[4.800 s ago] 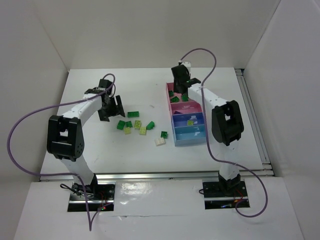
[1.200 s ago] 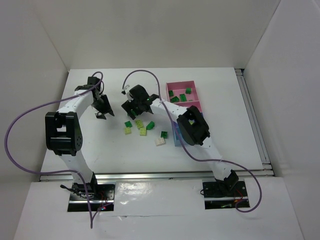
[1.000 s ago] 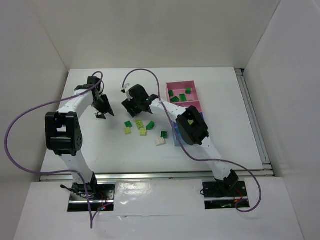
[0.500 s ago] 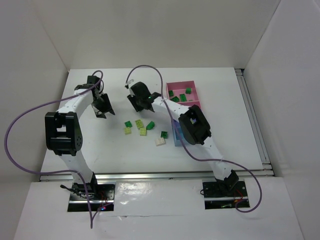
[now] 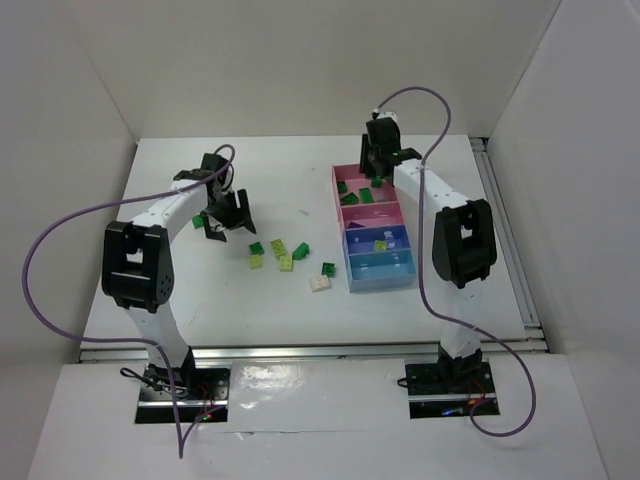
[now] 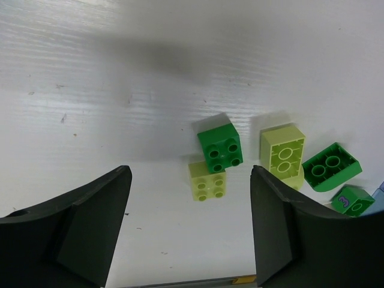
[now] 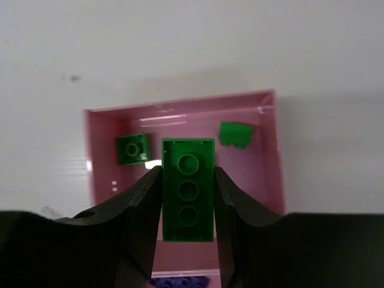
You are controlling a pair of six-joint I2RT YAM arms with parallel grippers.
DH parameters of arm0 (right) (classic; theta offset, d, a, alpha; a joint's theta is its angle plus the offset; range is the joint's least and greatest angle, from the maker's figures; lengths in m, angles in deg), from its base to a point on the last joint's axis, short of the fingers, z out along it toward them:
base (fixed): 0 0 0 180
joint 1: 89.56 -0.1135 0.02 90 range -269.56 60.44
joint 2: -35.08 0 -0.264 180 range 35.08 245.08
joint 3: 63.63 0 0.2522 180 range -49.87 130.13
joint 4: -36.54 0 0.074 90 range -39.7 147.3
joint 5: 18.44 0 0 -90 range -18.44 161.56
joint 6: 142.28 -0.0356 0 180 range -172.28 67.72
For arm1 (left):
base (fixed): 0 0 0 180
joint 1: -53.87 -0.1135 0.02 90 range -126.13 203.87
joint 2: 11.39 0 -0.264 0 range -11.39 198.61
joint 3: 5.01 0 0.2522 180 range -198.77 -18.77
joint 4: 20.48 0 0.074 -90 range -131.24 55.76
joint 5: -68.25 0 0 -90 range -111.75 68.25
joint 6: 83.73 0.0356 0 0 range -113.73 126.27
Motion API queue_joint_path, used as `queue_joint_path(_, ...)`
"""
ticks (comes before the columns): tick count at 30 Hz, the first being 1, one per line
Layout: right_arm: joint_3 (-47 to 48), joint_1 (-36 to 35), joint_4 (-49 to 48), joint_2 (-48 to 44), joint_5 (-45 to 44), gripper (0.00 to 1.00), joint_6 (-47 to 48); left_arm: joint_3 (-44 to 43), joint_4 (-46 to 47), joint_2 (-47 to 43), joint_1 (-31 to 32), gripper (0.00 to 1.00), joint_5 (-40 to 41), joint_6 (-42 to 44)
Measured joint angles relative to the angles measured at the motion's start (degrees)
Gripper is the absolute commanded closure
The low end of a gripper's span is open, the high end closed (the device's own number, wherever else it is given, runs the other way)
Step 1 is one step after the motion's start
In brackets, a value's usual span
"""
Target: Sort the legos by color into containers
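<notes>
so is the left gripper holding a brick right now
No, the left gripper is wide open and empty above the loose legos.

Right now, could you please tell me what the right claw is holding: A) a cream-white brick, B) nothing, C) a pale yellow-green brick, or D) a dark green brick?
D: the right claw is shut on a dark green brick, held above the pink bin.

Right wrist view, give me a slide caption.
Right end effector holds a long green brick over the pink bin containing four green bricks.
</notes>
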Motion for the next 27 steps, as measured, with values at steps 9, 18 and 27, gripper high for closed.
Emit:
queue_joint_path(9, -1.6, 0.8, 3.0, 1.7, 0.9, 0.1, -1.3, -0.2, -0.1, 0.0, 1.5, 0.13, 0.7, -0.1)
queue_joint_path(18, -20.0, -9.3, 3.3, -17.7, 4.5, 0.28, 2.7, -1.5, -0.4, 0.0, 1.8, 0.13, 1.4, -0.2)
queue_joint_path(27, -34.4, -31.3, 3.5, -29.5, 9.3, 0.16, 1.2, -1.6, -0.5, -1.1, 1.9, 0.14, 1.5, -0.2)
